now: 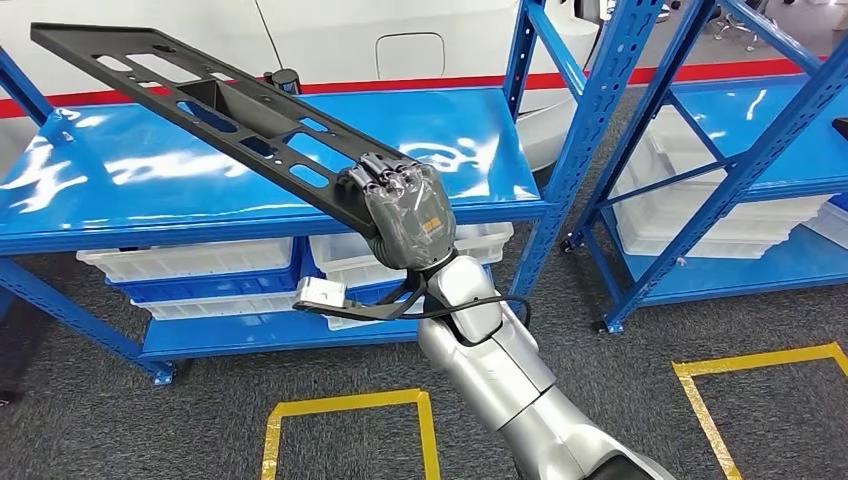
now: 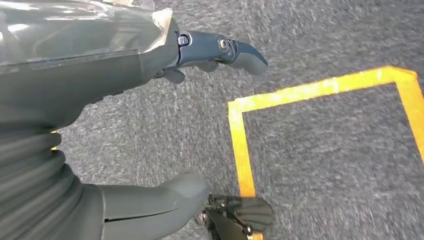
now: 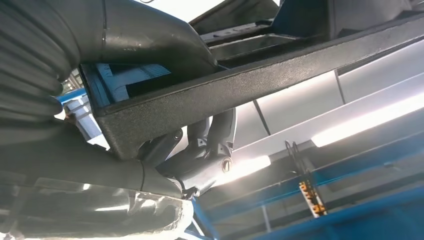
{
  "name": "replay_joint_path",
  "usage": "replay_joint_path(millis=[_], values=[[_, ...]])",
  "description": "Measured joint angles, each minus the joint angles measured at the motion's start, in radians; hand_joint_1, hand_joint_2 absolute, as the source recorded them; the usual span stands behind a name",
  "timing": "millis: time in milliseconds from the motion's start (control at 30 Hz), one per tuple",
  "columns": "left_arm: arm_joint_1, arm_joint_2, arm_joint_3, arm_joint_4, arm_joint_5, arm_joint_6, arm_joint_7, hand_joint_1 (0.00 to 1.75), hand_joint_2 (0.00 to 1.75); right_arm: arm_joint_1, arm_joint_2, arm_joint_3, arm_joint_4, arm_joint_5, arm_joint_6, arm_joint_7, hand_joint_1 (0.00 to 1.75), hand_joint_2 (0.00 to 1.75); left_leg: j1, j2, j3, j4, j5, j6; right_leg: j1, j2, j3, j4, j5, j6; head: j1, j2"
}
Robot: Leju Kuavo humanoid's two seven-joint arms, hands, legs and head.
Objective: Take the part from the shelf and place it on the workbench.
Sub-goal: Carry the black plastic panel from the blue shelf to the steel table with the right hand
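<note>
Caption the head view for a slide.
Right hand holds a long black slotted part raised above the blue shelf.

Head cam sits high, looking forward and down at the blue shelf (image 1: 250, 160) and carpeted floor (image 1: 120, 420). Left wrist cam points down, pretty close to that same floor (image 2: 325, 165) and its yellow tape. Right wrist cam is jammed right up under the black part (image 3: 260, 85), which the head cam also catches (image 1: 220, 110).

Part (image 1: 215, 110): near end hidden under the right hand (image 1: 405, 205); fingertips (image 3: 220, 150): partly hidden behind its edge
Floor (image 2: 325, 165): motion-blurred
</note>
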Motion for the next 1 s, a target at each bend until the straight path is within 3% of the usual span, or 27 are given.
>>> replay_joint_path(millis=[33,100,167,200,233,300,367,433,500,567,633,667,700,733,800,867,1000], values=[[0.000,-0.001,0.001,0.000,0.000,0.001,0.000,0.00,1.75,-0.001,-0.001,0.001,0.000,0.000,0.000,0.000,1.75,1.75,0.001,0.002,-0.004,-0.005,0.008,0.010,0.000,0.000,-0.015,0.030,-0.019,-0.001,0.003,0.000],[0.000,-0.001,0.003,0.000,0.000,0.001,0.000,0.00,1.75,-0.002,-0.004,0.001,0.000,0.000,-0.001,0.000,1.75,1.75,-0.001,0.004,-0.015,-0.009,0.020,0.021,-0.001,0.001,-0.066,0.150,-0.084,-0.009,0.012,0.000],[0.000,-0.001,0.003,0.000,0.000,0.002,0.000,0.00,1.75,-0.001,-0.009,0.001,0.003,0.000,-0.001,0.000,1.75,1.75,-0.003,0.005,-0.029,-0.008,0.030,0.023,-0.003,0.001,-0.110,0.271,-0.135,-0.009,0.017,0.000],[0.000,-0.002,0.004,0.000,0.000,0.002,0.000,0.00,1.75,-0.001,-0.011,0.001,0.005,0.000,-0.001,0.000,1.75,1.75,-0.004,0.005,-0.036,-0.007,0.035,0.022,-0.003,0.001,-0.108,0.285,-0.140,-0.005,0.019,0.000],[0.000,-0.003,0.004,0.000,-0.001,0.003,0.001,0.00,1.75,-0.001,-0.013,0.001,0.007,0.001,-0.001,0.000,1.75,1.75,-0.004,0.004,-0.041,-0.006,0.039,0.020,-0.004,0.001,-0.085,0.257,-0.131,0.001,0.020,0.000],[0.000,-0.006,0.004,0.000,-0.003,0.006,0.002,0.00,1.75,-0.005,-0.015,0.001,0.009,0.001,-0.001,0.000,1.75,1.75,-0.005,0.003,-0.049,-0.003,0.045,0.014,-0.005,0.001,0.005,0.114,-0.095,0.011,0.023,0.000],[0.000,-0.010,0.003,0.000,-0.008,0.007,0.002,0.00,1.75,-0.011,-0.014,0.001,0.010,0.000,-0.001,0.000,1.75,1.75,-0.008,0.003,-0.055,0.002,0.049,0.005,-0.001,0.002,0.067,0.005,-0.071,0.007,0.023,0.000],[0.000,-0.014,0.003,0.000,-0.015,0.007,0.003,0.00,1.75,-0.014,-0.014,0.000,0.012,-0.001,-0.001,-0.001,1.75,1.75,-0.008,0.004,-0.059,0.002,0.056,-0.009,0.005,0.003,0.074,-0.015,-0.064,-0.004,0.021,0.000],[0.000,-0.016,0.003,0.000,-0.019,0.007,0.004,0.00,1.75,-0.014,-0.015,0.000,0.014,-0.002,-0.001,-0.001,1.75,1.75,-0.002,0.003,-0.065,0.007,0.052,-0.020,-0.003,0.002,0.072,-0.019,-0.053,-0.019,0.019,0.000],[0.000,-0.016,0.003,0.000,-0.020,0.004,0.004,0.00,1.75,-0.013,-0.013,0.000,0.015,0.000,-0.001,-0.002,1.75,1.75,0.001,0.002,-0.093,0.071,0.003,-0.030,-0.012,0.001,0.067,-0.023,-0.041,-0.034,0.011,0.000],[0.000,-0.016,0.003,0.000,-0.023,-0.001,0.004,0.00,1.75,-0.013,-0.012,0.000,0.018,0.003,-0.001,-0.001,1.75,1.75,0.003,0.002,-0.145,0.200,-0.073,-0.038,-0.009,0.000,0.058,-0.023,-0.034,-0.041,0.000,0.000],[0.001,-0.015,0.003,0.000,-0.026,-0.005,0.004,0.00,1.75,-0.012,-0.012,0.000,0.020,0.005,-0.001,0.000,1.75,1.75,0.003,0.001,-0.167,0.255,-0.096,-0.041,-0.007,0.000,0.054,-0.022,-0.032,-0.042,-0.002,0.000],[0.001,-0.015,0.002,0.000,-0.029,-0.008,0.004,0.00,1.75,-0.011,-0.013,0.000,0.023,0.008,-0.001,0.001,1.75,1.75,0.003,0.001,-0.173,0.280,-0.101,-0.042,-0.007,0.000,0.050,-0.022,-0.029,-0.041,-0.003,0.000],[0.001,-0.015,0.002,0.000,-0.032,-0.010,0.004,0.00,1.75,-0.011,-0.013,0.000,0.026,0.010,-0.001,0.002,1.75,1.75,0.003,0.002,-0.159,0.264,-0.087,-0.042,-0.006,0.000,0.047,-0.021,-0.027,-0.040,-0.004,0.000],[0.000,-0.015,0.002,0.000,-0.035,-0.012,0.005,0.00,1.75,-0.010,-0.013,-0.001,0.029,0.012,-0.001,0.004,1.75,1.75,0.003,0.002,-0.081,0.138,-0.032,-0.037,-0.006,0.001,0.044,-0.018,-0.025,-0.037,-0.007,0.000],[-0.001,-0.014,0.000,0.000,-0.039,-0.012,0.008,0.00,1.75,-0.010,-0.012,-0.004,0.031,0.014,-0.001,0.004,1.75,1.75,-0.001,0.002,-0.018,0.028,-0.002,-0.027,0.000,0.001,0.040,-0.013,-0.022,-0.031,-0.009,0.000],[0.000,-0.011,-0.005,0.000,-0.042,-0.010,0.017,0.00,1.75,-0.010,-0.010,-0.011,0.031,0.019,-0.001,0.004,1.75,1.75,-0.006,0.002,-0.014,-0.002,0.012,0.001,0.005,0.001,0.026,-0.010,-0.017,-0.011,-0.005,0.000]])
